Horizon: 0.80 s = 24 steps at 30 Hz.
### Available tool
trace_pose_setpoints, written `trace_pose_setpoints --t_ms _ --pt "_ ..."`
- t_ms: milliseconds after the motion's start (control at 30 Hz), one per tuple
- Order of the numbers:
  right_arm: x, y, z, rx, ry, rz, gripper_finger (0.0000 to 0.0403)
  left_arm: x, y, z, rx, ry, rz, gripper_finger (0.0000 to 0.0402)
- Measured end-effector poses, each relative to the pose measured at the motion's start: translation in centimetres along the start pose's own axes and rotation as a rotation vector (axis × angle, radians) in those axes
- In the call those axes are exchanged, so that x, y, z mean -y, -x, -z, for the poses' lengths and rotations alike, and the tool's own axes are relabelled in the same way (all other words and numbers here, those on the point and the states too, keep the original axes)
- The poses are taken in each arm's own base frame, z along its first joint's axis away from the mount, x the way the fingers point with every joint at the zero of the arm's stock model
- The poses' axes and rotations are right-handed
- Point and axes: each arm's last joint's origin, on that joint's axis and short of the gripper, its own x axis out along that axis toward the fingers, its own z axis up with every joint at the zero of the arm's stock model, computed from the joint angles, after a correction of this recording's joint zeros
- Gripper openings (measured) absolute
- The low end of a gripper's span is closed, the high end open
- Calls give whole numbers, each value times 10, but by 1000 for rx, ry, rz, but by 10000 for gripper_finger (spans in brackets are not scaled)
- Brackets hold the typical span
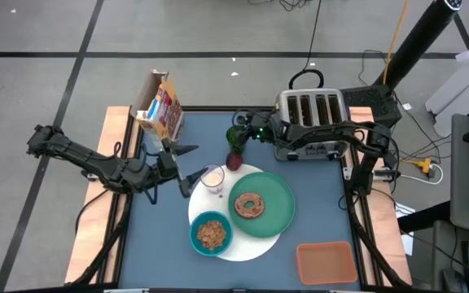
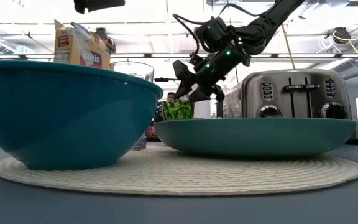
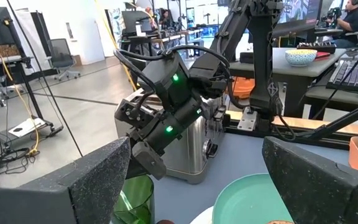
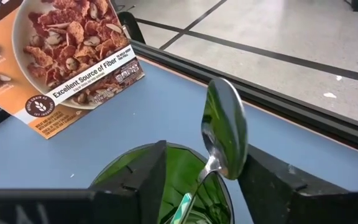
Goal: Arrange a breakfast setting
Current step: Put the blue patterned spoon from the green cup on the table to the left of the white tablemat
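A white round disc (image 1: 255, 244) carries a green plate (image 1: 279, 216) with a brown bagel (image 1: 248, 205), a teal bowl (image 1: 211, 234) of cereal and a small clear glass (image 1: 213, 177). A dark-red fruit (image 1: 234, 161) sits at the disc's far edge. Behind it stands a green cup (image 4: 135, 162) with a spoon (image 4: 224, 127) in it, bowl end up. My right gripper (image 4: 207, 152) is open over the cup, a finger on either side of the spoon's neck, with a gap showing. My left gripper (image 1: 195, 163) stands open and level high above the table, holding nothing.
A cereal box (image 1: 159, 110) stands at the table's far left and a silver toaster (image 1: 312, 122) at the far right, just behind my right arm. An orange tray (image 1: 326, 262) lies at the near right. Bare blue table shows at the near left.
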Motion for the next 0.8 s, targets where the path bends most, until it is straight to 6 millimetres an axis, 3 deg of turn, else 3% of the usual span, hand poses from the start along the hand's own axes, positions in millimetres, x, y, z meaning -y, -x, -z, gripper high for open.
trace_pose_setpoints --t_ms 800 --pt "-1 0 -1 12 -4 -7 60 0 0 0 0 14 0 372"
